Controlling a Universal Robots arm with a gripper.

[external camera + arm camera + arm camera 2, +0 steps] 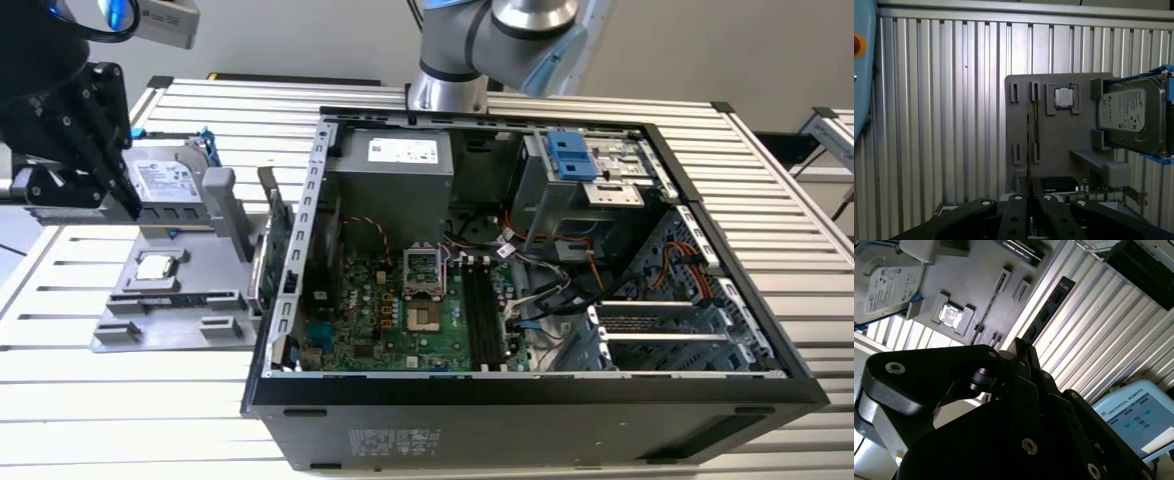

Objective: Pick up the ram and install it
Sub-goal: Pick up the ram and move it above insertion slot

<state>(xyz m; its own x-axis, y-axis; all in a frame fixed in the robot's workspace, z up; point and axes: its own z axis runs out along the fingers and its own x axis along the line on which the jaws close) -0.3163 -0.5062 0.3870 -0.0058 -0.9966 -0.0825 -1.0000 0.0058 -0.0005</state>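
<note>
Gripping what looks like the long thin dark-chipped ram stick (1050, 307), black gripper (1030, 197) jaws narrow on it, clear of grey plastic parts tray (1059, 135).

The bench (120, 390) is ribbed in silver stripes; the holder (1054, 145) is coloured plain grey, the motherboard (387, 320) green, the gripper (1030, 194) black.

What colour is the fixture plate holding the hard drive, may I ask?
Grey; the fixture plate shows best in the first wrist view.
</note>
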